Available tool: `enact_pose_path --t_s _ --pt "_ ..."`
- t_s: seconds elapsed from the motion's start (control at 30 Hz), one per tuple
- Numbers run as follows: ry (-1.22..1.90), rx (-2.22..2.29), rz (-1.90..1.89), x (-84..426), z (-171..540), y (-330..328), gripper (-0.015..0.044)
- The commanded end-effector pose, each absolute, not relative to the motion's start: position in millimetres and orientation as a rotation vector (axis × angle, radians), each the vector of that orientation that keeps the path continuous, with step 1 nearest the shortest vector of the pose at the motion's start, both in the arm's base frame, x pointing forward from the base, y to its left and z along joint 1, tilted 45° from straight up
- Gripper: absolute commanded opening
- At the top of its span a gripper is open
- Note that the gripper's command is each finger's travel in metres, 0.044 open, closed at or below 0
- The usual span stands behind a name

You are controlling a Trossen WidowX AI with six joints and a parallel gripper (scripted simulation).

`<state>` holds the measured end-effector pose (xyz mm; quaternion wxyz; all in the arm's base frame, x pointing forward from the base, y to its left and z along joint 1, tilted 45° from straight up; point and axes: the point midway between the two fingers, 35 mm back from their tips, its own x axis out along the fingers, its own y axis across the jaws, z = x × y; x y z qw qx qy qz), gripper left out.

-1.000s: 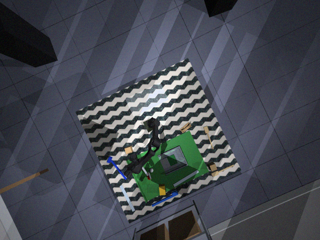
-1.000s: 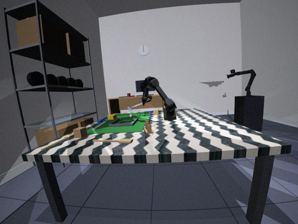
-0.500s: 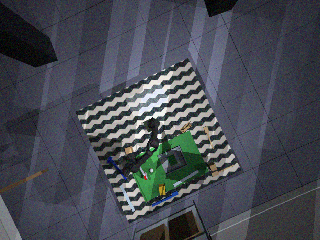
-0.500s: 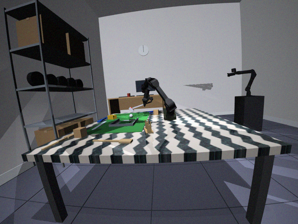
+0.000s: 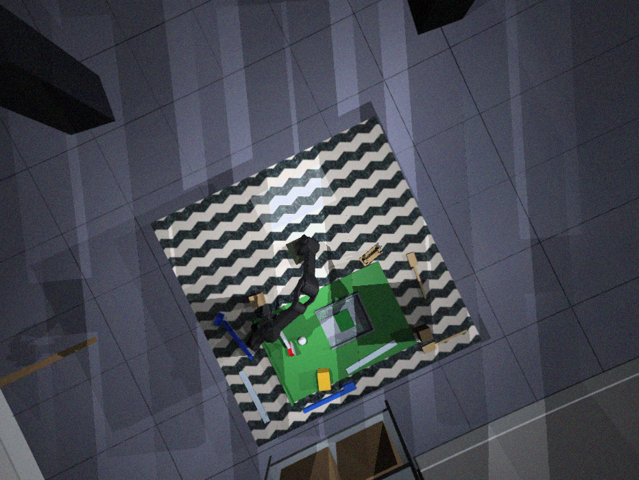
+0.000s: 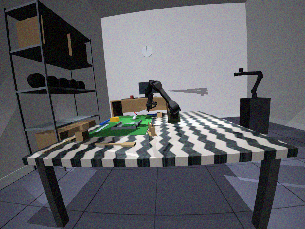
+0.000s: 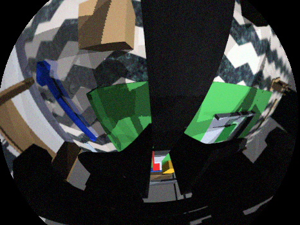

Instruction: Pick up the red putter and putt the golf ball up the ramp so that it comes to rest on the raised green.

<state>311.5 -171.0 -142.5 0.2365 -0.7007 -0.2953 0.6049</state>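
The red putter [image 5: 286, 345] is pinched between the fingers of the tool [image 5: 272, 330], which is pressed in on its shaft near the left edge of the green mat [image 5: 310, 369] as seen from above. In the top view the shaft runs from the tool toward the lower right, with the red head at its far end, lying just beside the golf ball [image 5: 302, 341]; whether head and ball are touching cannot be told at this size. The ball is seen resting on the flat part of the mat, apart from the grey ramp and the raised green [image 5: 343, 320], which stands toward the middle of the mat with a green square at its centre. In the exterior view the arm is bent over from its base on the tabletop [image 6: 222, 143], the tool [image 6: 149, 107] is pointed downward, and the putter [image 6: 136, 114] is seen as a thin red line slanting down toward the ball [image 6: 134, 117]. A yellow block [image 5: 323, 379] is set on the mat near its lower edge, and a blue bar [image 5: 329, 396] is laid just beyond that edge. A blue putter [image 5: 232, 335] lies on the striped tabletop left of the mat, and a tan block [image 5: 256, 300] sits near the arm. In the wrist view most of the centre is hidden by the dark tool body, with only a small patch of red visible between the fingers.
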Motion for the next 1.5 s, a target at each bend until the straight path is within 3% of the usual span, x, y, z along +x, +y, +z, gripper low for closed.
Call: enact_pose_path --t_s 0.0,1.47 --pt "-0.806 -1.918 1.648 311.3 -147.1 -165.3 0.0000" --pt "-0.806 -1.911 1.649 311.4 -177.0 -170.9 0.0000"
